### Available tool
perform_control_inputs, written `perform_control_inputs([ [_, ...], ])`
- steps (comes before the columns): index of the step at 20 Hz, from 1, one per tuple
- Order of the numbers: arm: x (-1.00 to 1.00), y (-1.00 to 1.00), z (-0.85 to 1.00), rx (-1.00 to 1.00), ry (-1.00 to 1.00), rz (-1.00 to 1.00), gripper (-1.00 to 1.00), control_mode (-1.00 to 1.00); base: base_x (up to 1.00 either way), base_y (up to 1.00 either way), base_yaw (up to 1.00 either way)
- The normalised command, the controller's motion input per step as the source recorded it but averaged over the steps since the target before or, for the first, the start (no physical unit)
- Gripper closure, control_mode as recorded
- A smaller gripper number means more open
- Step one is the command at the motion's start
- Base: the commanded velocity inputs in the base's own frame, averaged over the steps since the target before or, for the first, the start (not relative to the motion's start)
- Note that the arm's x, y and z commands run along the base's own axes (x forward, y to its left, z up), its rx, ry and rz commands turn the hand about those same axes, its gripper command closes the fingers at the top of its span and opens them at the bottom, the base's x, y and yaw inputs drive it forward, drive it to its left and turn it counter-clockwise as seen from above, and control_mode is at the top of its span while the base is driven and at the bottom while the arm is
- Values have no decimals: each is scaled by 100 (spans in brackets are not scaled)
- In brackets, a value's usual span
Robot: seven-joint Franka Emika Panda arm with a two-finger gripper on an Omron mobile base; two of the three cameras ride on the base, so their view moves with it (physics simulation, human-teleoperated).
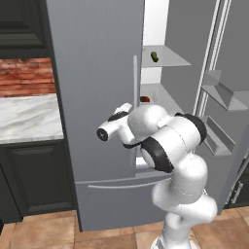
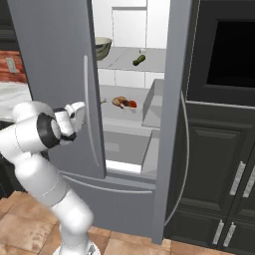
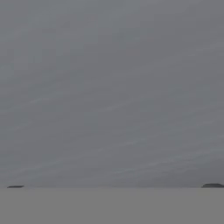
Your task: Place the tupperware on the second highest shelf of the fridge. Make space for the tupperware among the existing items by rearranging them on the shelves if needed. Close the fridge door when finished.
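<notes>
The fridge (image 1: 97, 73) has its left door across the front and its right door (image 2: 172, 99) swung open. Inside, a small item with red-orange and brown contents (image 2: 124, 103), likely the tupperware, lies on a pale-grey shelf (image 2: 144, 107). It appears again as a red spot (image 1: 144, 99). One shelf up stand a grey-green bowl (image 2: 102, 47) and a dark-green pickle (image 2: 139, 60). My gripper (image 2: 81, 112) is pressed close to the left door's outer face beside its handle (image 2: 87, 99). The gripper (image 3: 113, 186) is open with nothing between its fingertips (image 3: 213, 185).
Door bins (image 1: 221, 95) line the open right door. Dark cabinets and an oven front (image 2: 224, 50) stand right of the fridge. A marble counter (image 1: 29, 116) and brick wall lie to its left. The bottom drawer (image 1: 112, 194) is shut.
</notes>
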Motion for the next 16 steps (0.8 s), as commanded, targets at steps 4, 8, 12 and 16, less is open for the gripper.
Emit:
perform_control_inputs([
  [4,-4,22,53,-9,-14,16,-100,-100,0,0,0],
  [8,-75,40,81,-1,-14,26,-100,-100,0,0,0],
  [12,-100,7,73,1,-16,18,-100,-100,0,0,0],
  [16,-70,0,95,15,-10,7,-100,-100,0,0,0],
])
